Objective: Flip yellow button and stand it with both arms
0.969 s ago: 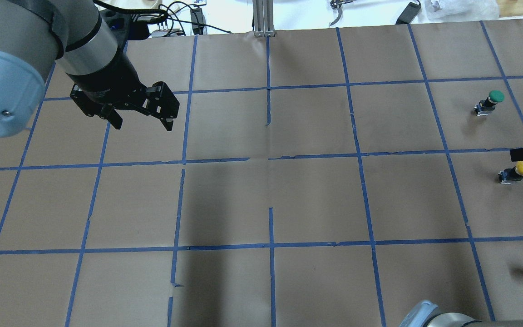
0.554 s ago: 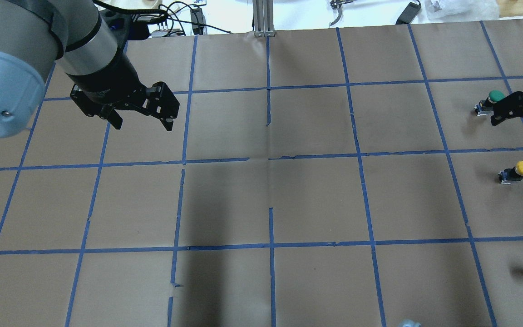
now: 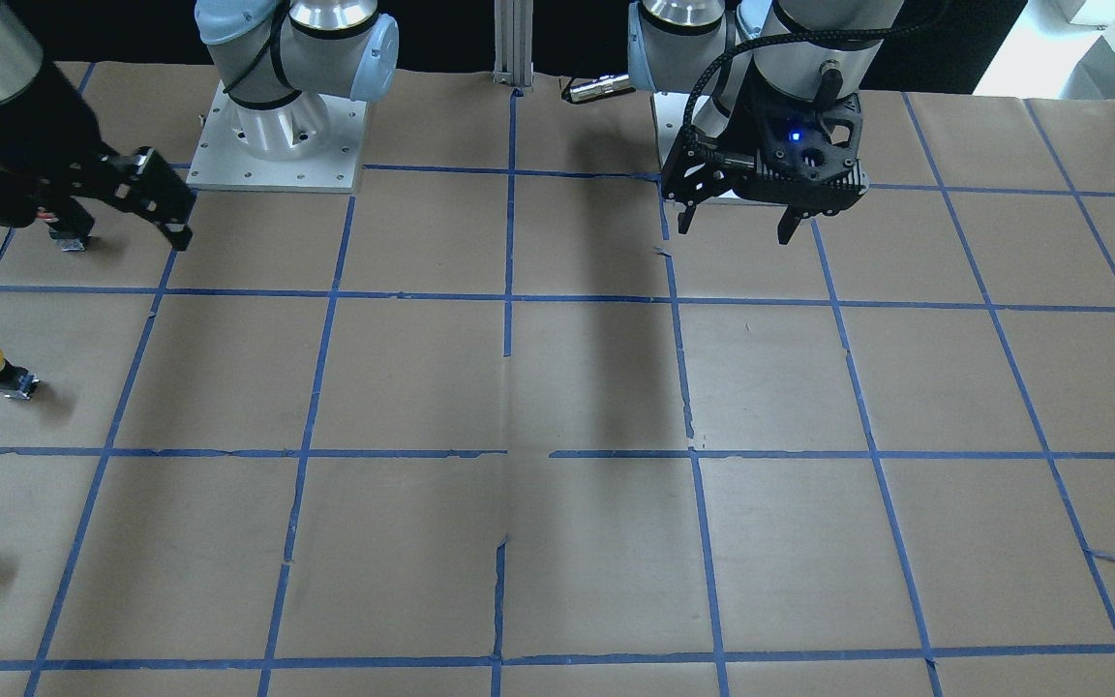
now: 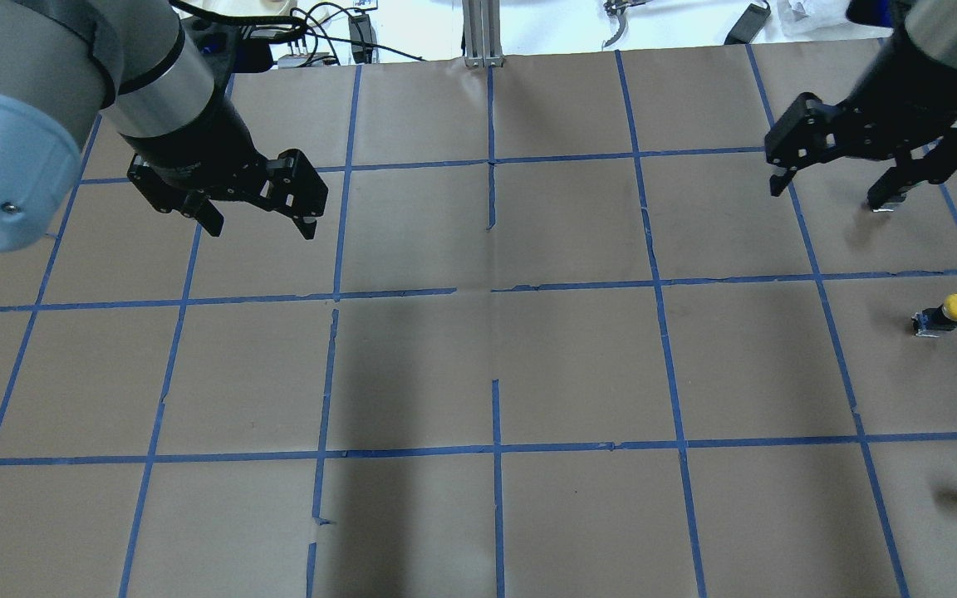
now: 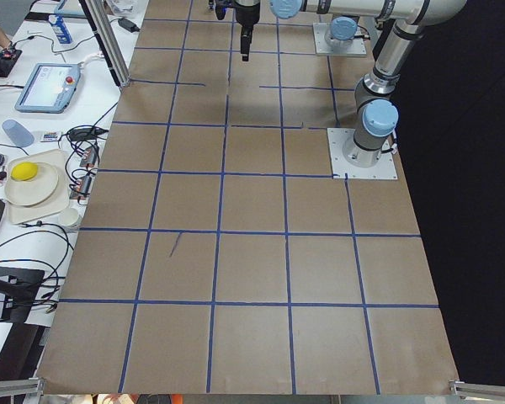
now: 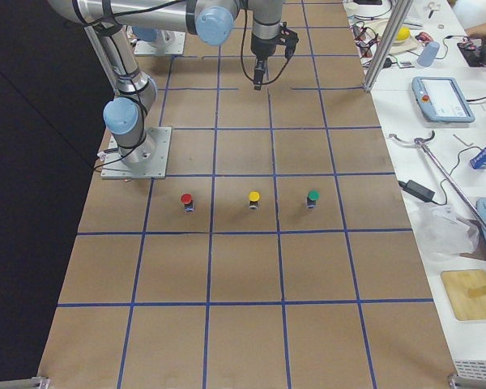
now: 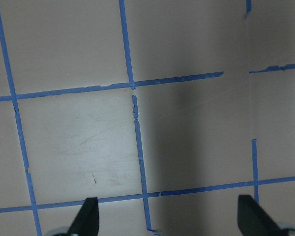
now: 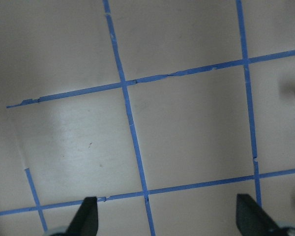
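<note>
The left arm (image 4: 154,83) and right arm (image 4: 944,33) are shiny silver tubes with light blue caps. The left gripper (image 3: 737,230) and right gripper (image 4: 826,195) are black with tiny blue lights.

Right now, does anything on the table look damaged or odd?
Only the table cover: the blue tape grid is broken in places, and the paper has a small tear on the robot's left side. The yellow button sits alone in its square.

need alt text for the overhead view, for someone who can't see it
The yellow button sits untouched near the right edge of a brown table gridded with blue tape. The right gripper hangs open beyond it at upper right; the left gripper hangs open at upper left.
</note>
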Available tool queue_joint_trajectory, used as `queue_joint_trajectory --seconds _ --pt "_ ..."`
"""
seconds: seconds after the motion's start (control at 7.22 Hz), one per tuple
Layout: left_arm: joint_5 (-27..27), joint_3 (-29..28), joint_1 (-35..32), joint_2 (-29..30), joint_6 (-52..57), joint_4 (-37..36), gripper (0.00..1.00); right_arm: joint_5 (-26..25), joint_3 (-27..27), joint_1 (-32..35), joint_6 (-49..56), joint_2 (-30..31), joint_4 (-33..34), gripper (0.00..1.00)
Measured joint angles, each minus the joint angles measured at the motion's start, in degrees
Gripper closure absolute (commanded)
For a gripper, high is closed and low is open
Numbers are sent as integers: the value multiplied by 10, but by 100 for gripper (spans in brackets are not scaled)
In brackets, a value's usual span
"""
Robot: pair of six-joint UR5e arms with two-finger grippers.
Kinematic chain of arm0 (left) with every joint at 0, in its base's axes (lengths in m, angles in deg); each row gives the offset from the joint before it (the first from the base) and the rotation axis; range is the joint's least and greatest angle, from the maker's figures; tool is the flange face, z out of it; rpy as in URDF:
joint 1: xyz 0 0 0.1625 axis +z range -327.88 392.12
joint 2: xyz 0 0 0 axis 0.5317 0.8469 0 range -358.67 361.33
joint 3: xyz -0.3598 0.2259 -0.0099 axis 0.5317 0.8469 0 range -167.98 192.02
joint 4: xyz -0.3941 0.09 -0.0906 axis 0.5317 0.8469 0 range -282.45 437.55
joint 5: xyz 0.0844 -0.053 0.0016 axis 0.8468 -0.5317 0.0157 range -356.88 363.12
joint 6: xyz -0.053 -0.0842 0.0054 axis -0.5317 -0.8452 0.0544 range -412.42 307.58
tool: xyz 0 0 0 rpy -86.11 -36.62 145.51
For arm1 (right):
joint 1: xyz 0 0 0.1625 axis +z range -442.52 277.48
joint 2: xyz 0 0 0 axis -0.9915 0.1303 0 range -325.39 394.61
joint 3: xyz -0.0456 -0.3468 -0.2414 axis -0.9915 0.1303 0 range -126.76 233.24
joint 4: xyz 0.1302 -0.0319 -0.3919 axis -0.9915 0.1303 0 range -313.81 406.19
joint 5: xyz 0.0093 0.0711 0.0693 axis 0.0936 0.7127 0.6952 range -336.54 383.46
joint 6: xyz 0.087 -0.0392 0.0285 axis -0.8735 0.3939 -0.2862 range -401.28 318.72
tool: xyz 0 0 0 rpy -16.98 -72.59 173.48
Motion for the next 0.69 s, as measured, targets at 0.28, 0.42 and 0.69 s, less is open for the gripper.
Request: queue_joint_trajectory --seconds 0.28,0.42,0.69 --pt "0 0 1 0 0 0 0 -3 -1 47 -31 0 -15 0" --pt "0 0 1 0 1 0 0 -5 -1 52 -35 -1 -21 0" --pt "0 0 1 0 1 0 0 -5 -2 51 -36 -2 -28 0"
